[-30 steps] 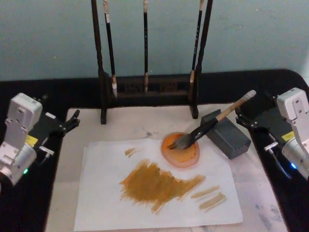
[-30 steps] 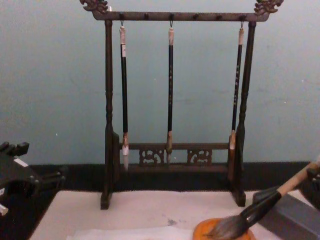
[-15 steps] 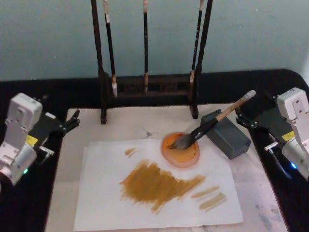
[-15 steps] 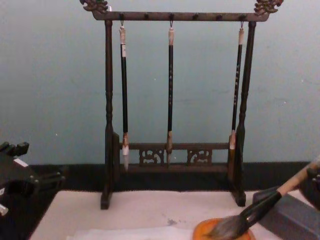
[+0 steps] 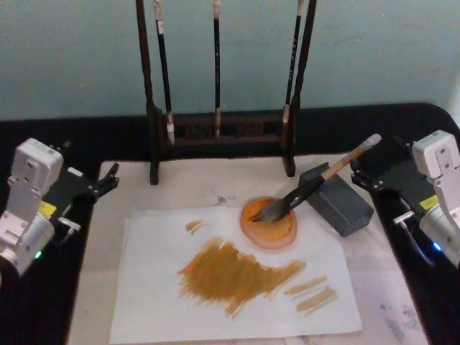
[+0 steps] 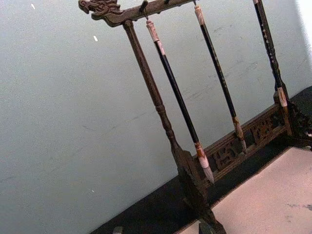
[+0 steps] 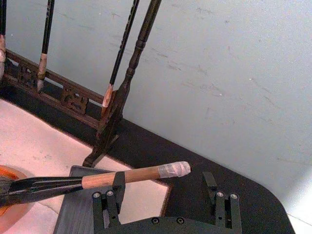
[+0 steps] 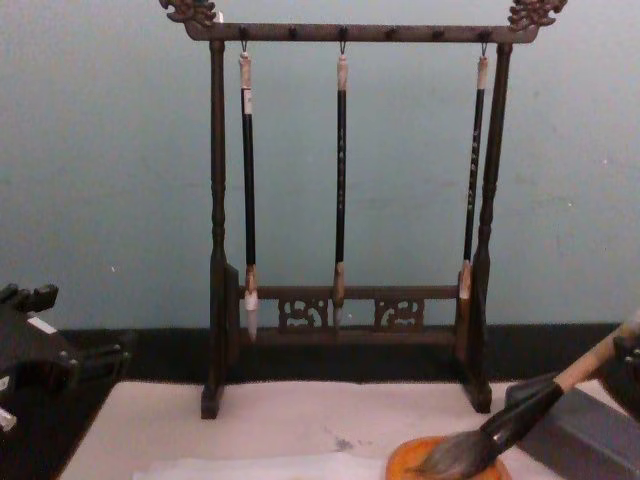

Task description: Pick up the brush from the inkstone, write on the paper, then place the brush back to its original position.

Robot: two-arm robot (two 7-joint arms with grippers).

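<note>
Head view: the large calligraphy brush with a thick tan wooden handle (image 5: pixel 316 183) leans on the dark grey inkstone block (image 5: pixel 339 205), its bristles in the round orange dish (image 5: pixel 272 228). It is probably light and stiff with a soft, wet tip, so grip the bare wood. The right gripper (image 7: pixel 163 179) gapes wide at the brush's taped end. The left gripper (image 5: pixel 90 171) is parked, spread wide. Nothing has shifted since a second ago.

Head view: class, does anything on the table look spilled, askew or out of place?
A small grey ink spot stains the mat just beyond the paper. The orange dish sits on the paper's far right corner, with the brush propped from it onto the grey block. Nothing else stands out.
</note>
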